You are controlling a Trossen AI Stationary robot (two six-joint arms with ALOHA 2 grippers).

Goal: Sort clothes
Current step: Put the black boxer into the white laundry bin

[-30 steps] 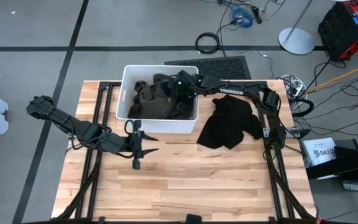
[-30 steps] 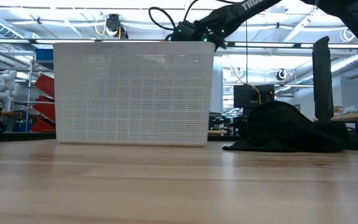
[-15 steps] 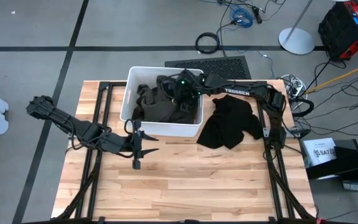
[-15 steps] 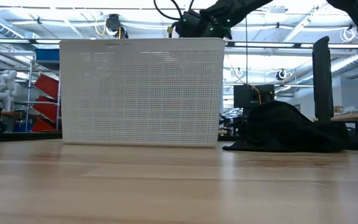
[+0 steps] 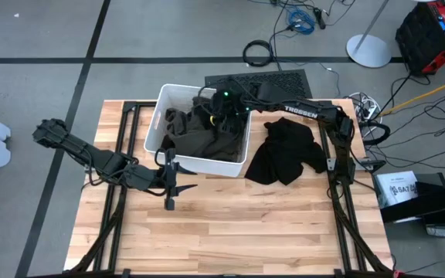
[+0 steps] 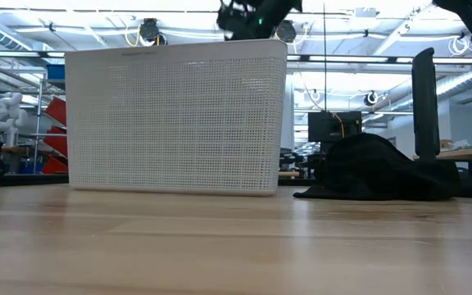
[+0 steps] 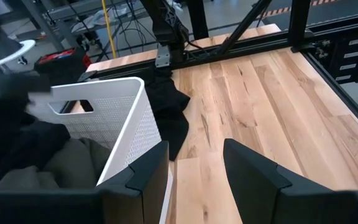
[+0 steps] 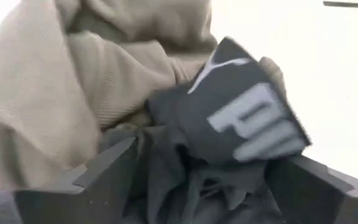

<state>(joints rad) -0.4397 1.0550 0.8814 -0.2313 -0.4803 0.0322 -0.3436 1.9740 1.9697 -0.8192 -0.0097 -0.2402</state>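
Clothes (image 5: 199, 133) sit piled in the white bin (image 5: 158, 123) at the far side. My right gripper (image 5: 221, 114) is down in them, open around dark cloth. I should close and lift slowly so only one piece comes. Left gripper (image 5: 170, 176) waits near, fingers apart.

The right arm reaches out long, its elbow high, and the right gripper (image 5: 221, 116) points downward with fabric bunched between its spread fingers (image 8: 101, 168). The left gripper (image 5: 170, 176) is raised and level, fingers (image 7: 253, 171) parted with nothing between them.
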